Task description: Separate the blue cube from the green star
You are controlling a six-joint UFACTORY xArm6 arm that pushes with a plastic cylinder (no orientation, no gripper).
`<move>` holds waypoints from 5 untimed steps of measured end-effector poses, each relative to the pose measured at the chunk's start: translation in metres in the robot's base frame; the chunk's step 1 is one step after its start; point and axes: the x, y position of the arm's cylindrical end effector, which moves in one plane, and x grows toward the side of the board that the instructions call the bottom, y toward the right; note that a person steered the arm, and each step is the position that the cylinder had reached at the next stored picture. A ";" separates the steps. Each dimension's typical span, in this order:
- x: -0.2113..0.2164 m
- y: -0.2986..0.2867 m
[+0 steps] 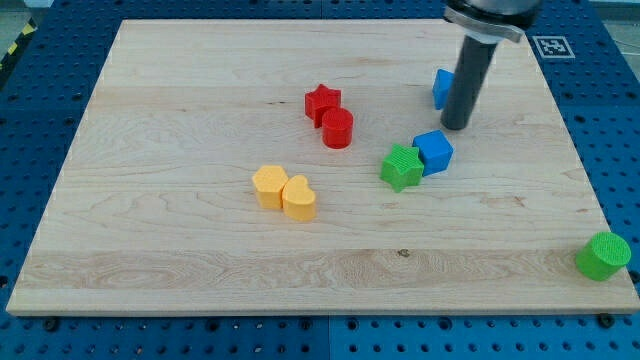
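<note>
Here the rod's tip (pixel 457 126) rests on the wooden board (pixel 180 100), just at twelve to one o'clock of the blue cube (pixel 434 151), close but not clearly touching it. The arm ends in that plain rod, with nothing to open or close. The blue cube touches the green star (pixel 401 167), which sits at its eight o'clock. Another blue block (pixel 441 88), partly hidden behind the rod, lies at the cube's twelve o'clock. A red star (pixel 322 102) touches a red cylinder (pixel 337 128) at the green star's ten o'clock. Two yellow blocks (pixel 283 190) touch each other at its eight o'clock. A green cylinder (pixel 603 256) stands at the board's corner, at four o'clock.
</note>
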 end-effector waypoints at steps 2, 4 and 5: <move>0.055 0.009; 0.114 -0.025; 0.100 -0.027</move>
